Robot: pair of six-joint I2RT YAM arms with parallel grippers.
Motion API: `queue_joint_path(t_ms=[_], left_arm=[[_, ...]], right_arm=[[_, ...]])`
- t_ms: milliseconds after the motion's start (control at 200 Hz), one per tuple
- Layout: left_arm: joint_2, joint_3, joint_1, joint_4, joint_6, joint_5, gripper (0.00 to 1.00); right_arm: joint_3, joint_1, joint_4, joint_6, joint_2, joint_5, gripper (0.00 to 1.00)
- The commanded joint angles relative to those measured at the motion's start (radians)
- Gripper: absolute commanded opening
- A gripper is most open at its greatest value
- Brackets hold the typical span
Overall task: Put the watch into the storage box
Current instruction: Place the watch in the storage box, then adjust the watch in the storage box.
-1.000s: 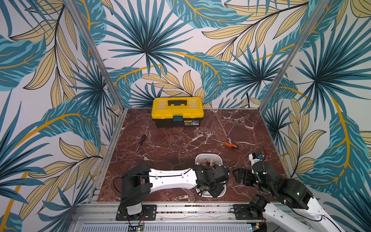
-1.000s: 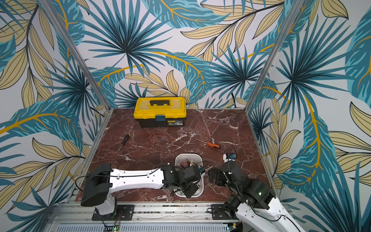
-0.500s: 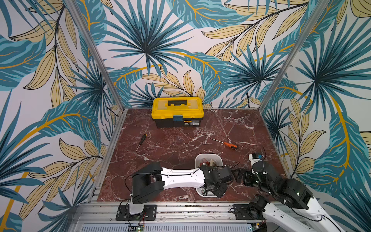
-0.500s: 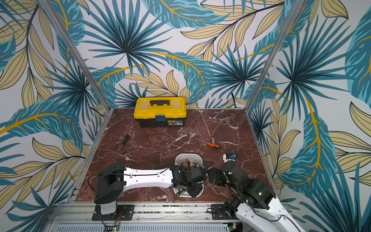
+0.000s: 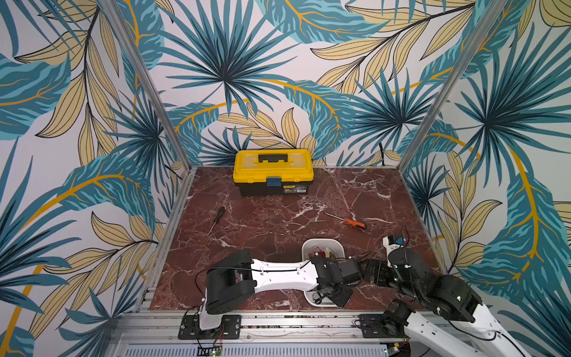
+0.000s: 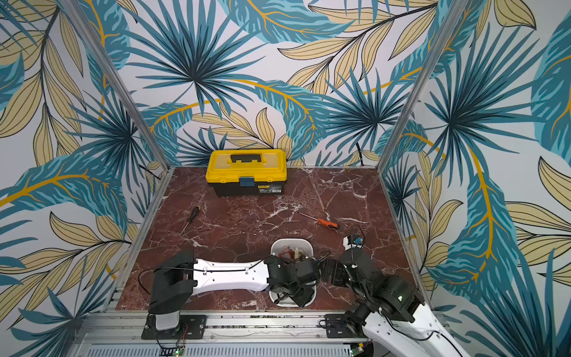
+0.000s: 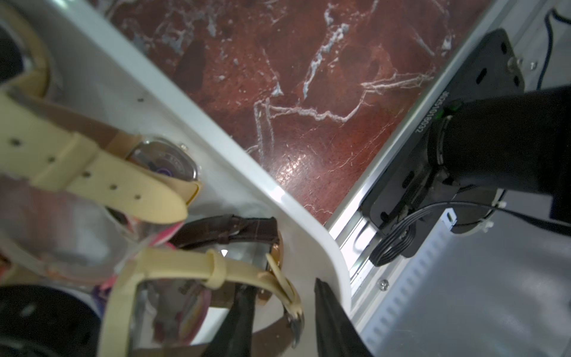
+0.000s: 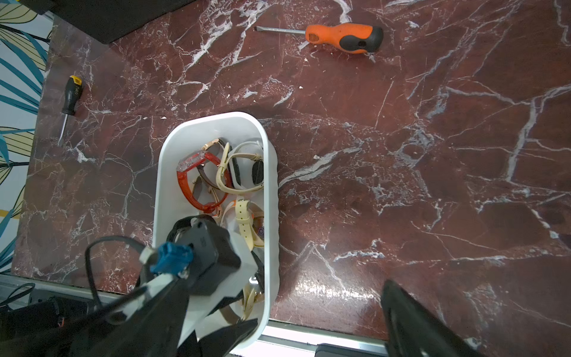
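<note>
The left hand (image 7: 281, 284) stood partly open low in the glossy white rectangular storage box (image 7: 222, 167), holding nothing; the cream rubber-strapped watch (image 7: 185, 262) lay loose between its fingers (image 7: 244, 315). Its jaws were still opening; next called for closing them on the watch. The right hand (image 8: 319, 303) gaped empty beside it.

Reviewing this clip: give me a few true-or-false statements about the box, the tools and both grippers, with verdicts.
1. The storage box holds several watches. True.
2. The yellow toolbox stands with its lid open. False: the lid is closed.
3. The orange screwdriver lies inside the storage box. False: it lies on the table, apart from the box.
4. The left gripper is at the box's near end with its jaws apart. True.
5. The right gripper grips a watch. False: its jaws are wide open and hold nothing.
</note>
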Motion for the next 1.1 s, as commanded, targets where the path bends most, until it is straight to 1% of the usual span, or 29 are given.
queue_joint_path(t_ms=[0,411,556,696,776,846,906,972,1017,1067,1092], left_arm=[[-0.033,0.022,-0.007,-0.001,-0.004,-0.006,0.48],[-0.136,0.014,0.011,-0.05,0.0,-0.08,0.63],[-0.159,-0.012,0.03,-0.028,0.003,-0.075,0.63],[-0.119,-0.011,0.033,-0.006,0.005,-0.038,0.63],[-0.109,-0.019,0.035,0.007,-0.002,-0.041,0.62],[-0.104,-0.027,0.038,0.002,-0.009,-0.056,0.57],[-0.104,-0.038,0.042,0.014,-0.012,-0.041,0.46],[-0.099,-0.053,0.042,0.038,-0.011,-0.018,0.4],[-0.09,-0.055,0.043,0.037,-0.011,-0.023,0.35],[-0.076,-0.058,0.047,0.033,-0.012,-0.029,0.27],[-0.07,-0.061,0.05,0.035,-0.011,-0.029,0.25]], right_arm=[[-0.007,-0.002,-0.011,-0.006,-0.002,-0.004,1.0],[-0.008,-0.001,-0.01,-0.005,-0.004,-0.001,1.0],[-0.008,-0.002,-0.008,-0.008,-0.001,-0.002,1.0],[-0.009,-0.002,-0.01,-0.008,-0.003,-0.002,1.0],[-0.008,-0.002,-0.01,-0.006,-0.002,-0.003,1.0],[-0.009,-0.002,-0.01,-0.005,-0.001,-0.002,1.0],[-0.008,-0.002,-0.01,-0.005,0.001,-0.002,1.0],[-0.008,-0.002,-0.01,-0.006,0.004,-0.002,1.0],[-0.008,-0.002,-0.008,-0.008,0.006,-0.003,1.0],[-0.008,-0.002,-0.008,-0.008,0.007,-0.001,1.0],[-0.008,-0.002,-0.008,-0.008,0.007,-0.001,1.0]])
